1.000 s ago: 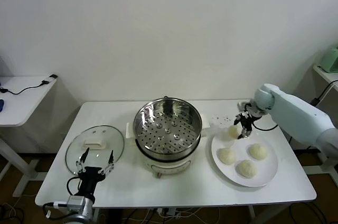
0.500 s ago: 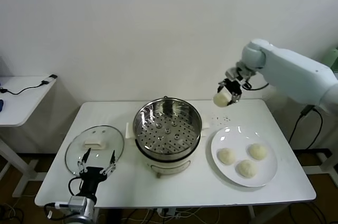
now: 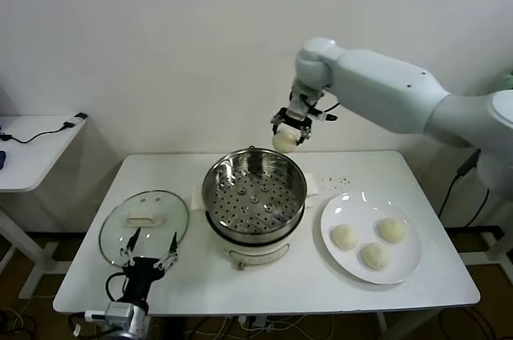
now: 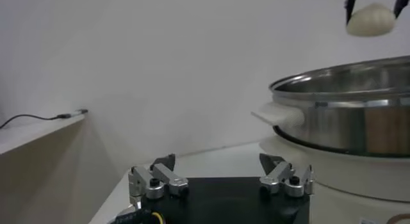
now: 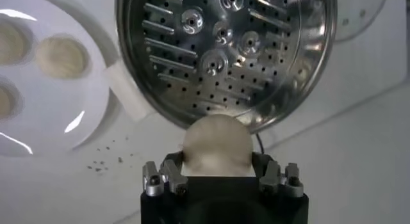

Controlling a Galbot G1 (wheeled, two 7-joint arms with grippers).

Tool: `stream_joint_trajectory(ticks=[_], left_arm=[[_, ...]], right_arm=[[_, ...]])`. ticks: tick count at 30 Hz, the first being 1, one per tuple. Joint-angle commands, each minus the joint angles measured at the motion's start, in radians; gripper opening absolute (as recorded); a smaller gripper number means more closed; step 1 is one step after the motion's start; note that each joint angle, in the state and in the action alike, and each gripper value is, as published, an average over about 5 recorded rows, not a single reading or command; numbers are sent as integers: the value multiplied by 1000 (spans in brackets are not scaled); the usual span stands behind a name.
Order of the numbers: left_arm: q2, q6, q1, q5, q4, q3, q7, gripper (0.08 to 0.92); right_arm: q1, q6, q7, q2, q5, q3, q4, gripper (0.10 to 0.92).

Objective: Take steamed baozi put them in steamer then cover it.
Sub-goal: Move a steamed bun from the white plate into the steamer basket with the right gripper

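The white worktop (image 3: pixel 449 276) carries the steamer (image 3: pixel 254 196) near its middle, a shiny steel pot with a perforated tray on a white base. To the robot's left of it the glass cover (image 3: pixel 144 225) lies flat. To its right sits a white plate (image 3: pixel 405 264), with dark specks (image 3: pixel 337 181) scattered just behind.

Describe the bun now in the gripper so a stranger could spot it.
Find the shiny steamer at the table's centre. Above its far rim, the right gripper holds one baozi in the air. The other three buns lie on the white plate.
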Motion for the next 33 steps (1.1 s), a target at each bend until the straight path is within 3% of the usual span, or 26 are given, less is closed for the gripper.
stream_joint_trajectory(ticks=[1, 17, 21, 27, 33], left_arm=[[6, 1, 3, -5, 2, -3, -2, 823], [12, 4, 5, -30, 13, -19, -6, 823], [10, 2, 5, -30, 16, -19, -8, 823], [10, -2, 10, -30, 23, -19, -14, 823], [8, 2, 15, -54, 19, -16, -17, 823]], right_arm=[[-114, 122, 27, 131, -183, 43, -57, 696], [-222, 145, 42, 191, -255, 79, -195, 696], [-224, 143, 40, 189, -247, 79, -192, 709], [-210, 166, 27, 173, -237, 105, -176, 811], [-137, 164, 8, 73, -164, 128, -52, 822]])
